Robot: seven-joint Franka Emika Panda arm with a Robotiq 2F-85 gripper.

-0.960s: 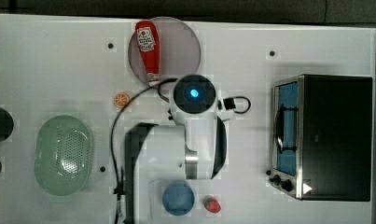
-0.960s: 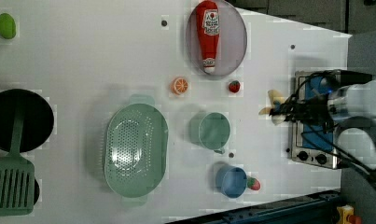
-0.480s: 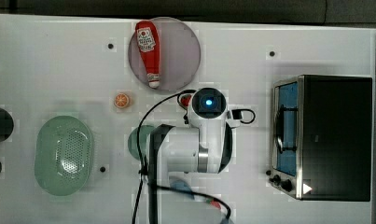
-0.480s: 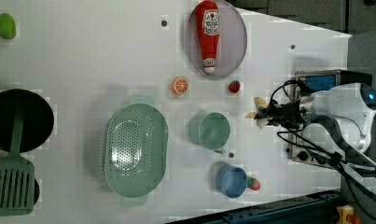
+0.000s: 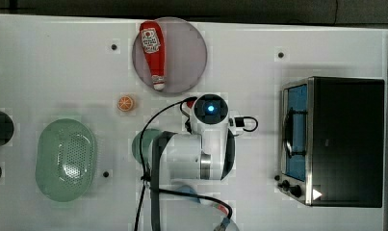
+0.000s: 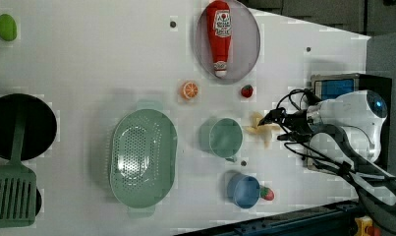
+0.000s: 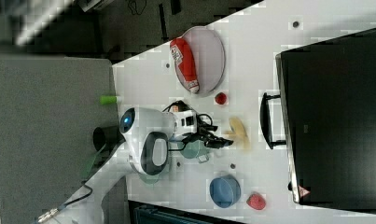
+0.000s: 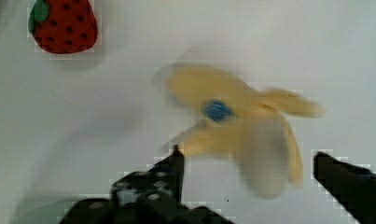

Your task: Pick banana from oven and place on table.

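Note:
The pale-yellow banana [image 8: 241,126] with its blue sticker is dropping toward the white table [image 5: 61,62], blurred in the wrist view. It is between the green cup and the oven [image 6: 338,86], seen as banana [image 6: 262,130] and banana [image 7: 239,130]. My gripper [image 8: 248,161] is open just above it, one finger [image 8: 176,161] at a peel flap and the other well apart. The gripper [image 6: 274,118] reaches out from the white arm. The oven [image 5: 336,139] stands at the top view's right, and its blue glass door looks shut.
A green cup [image 6: 225,137] sits right beside the banana, and a strawberry [image 8: 64,25] lies close by. A ketchup bottle [image 6: 220,34] rests on the round plate [image 6: 247,44]. An orange slice [image 6: 189,90], a green colander [image 6: 144,157] and a blue cup [image 6: 244,191] are also on the table.
The arm has come down toward the table, carrying the banana. The banana is now dropping toward the table by the green cup with the fingers spread.

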